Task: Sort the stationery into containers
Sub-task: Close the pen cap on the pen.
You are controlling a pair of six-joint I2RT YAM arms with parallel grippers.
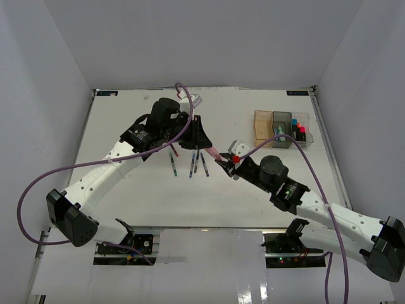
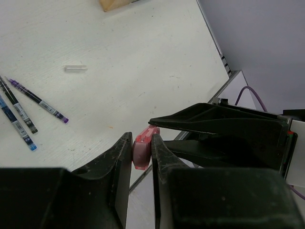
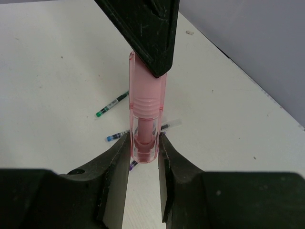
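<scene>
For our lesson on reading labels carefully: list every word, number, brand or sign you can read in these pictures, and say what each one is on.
No text can be read in any view.
pens: printed bands on the barrels, too small and blurred to read.
blue stickers at the far corners: too small to read.
pink marker: no print visible.

Bright, even, diffuse overhead light.
Faint soft shadows on table [image 1: 266, 190]; glare along top view's bottom edge; left gripper [image 2: 141, 143] underexposed, near black.
</scene>
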